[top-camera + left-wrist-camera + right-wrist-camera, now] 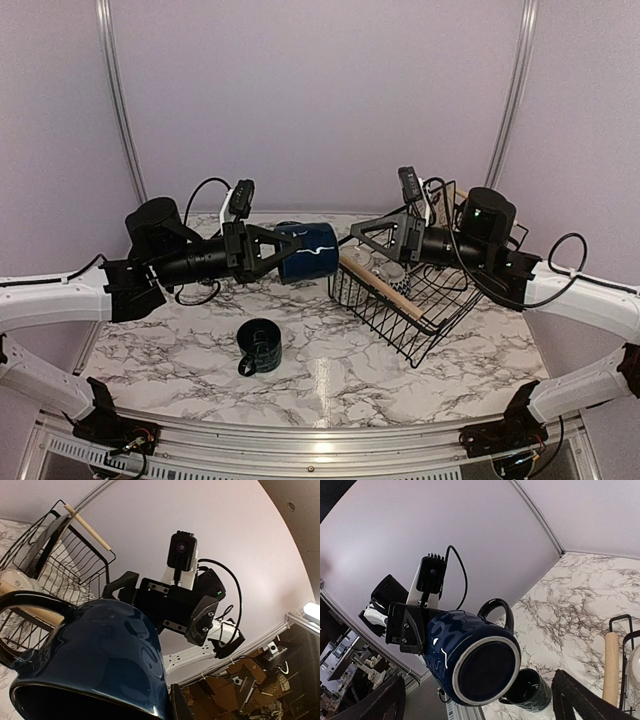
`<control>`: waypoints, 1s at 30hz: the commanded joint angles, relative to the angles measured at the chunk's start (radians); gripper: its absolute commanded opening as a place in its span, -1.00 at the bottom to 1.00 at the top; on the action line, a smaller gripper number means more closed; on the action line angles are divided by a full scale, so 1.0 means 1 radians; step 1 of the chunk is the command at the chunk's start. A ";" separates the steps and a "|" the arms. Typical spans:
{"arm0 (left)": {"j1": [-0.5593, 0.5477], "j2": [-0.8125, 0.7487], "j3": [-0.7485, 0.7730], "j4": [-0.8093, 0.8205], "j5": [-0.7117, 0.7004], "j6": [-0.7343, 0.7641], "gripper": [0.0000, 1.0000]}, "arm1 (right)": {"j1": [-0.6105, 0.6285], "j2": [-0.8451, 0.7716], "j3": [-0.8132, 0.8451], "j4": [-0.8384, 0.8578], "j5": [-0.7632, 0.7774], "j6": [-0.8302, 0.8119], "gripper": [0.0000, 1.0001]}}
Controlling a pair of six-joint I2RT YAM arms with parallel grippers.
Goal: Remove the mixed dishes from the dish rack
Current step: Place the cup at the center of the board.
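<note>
My left gripper (290,250) is shut on a dark blue mug (308,251) and holds it on its side in the air, left of the dish rack (440,318). In the left wrist view the mug (100,650) fills the lower left and one finger (182,705) lies against its rim. The right wrist view shows the held mug's base (470,660). A second dark mug (260,347) stands on the table and also shows in the right wrist view (527,690). My right gripper (352,243) is open and empty above the rack's near wooden handle (380,285).
The black wire rack holds a leaning dark plate (45,540) and white dishes (385,270). Its far wooden handle (87,527) shows in the left wrist view. The marble table (330,380) ends at a metal rail at the near edge. Purple walls close the back.
</note>
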 commanded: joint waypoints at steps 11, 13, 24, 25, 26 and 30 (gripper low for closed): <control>0.009 -0.198 0.224 -1.234 -0.776 0.318 -1.00 | 0.000 -0.031 0.079 -0.166 0.110 -0.123 0.97; 0.009 -0.192 0.181 -1.248 -0.727 0.305 -1.00 | 0.000 -0.030 0.086 -0.178 0.119 -0.134 0.97; 0.008 -0.021 0.139 -1.406 -0.662 0.319 -1.00 | 0.000 -0.028 0.090 -0.200 0.136 -0.153 0.97; 0.008 -0.011 0.132 -1.406 -0.654 0.314 -1.00 | 0.000 -0.034 0.085 -0.202 0.141 -0.153 0.97; 0.008 -0.003 0.126 -1.405 -0.645 0.310 -1.00 | 0.000 -0.040 0.080 -0.204 0.146 -0.153 0.97; 0.000 0.036 0.104 -1.391 -0.616 0.296 -1.00 | 0.000 -0.063 0.066 -0.217 0.163 -0.157 0.97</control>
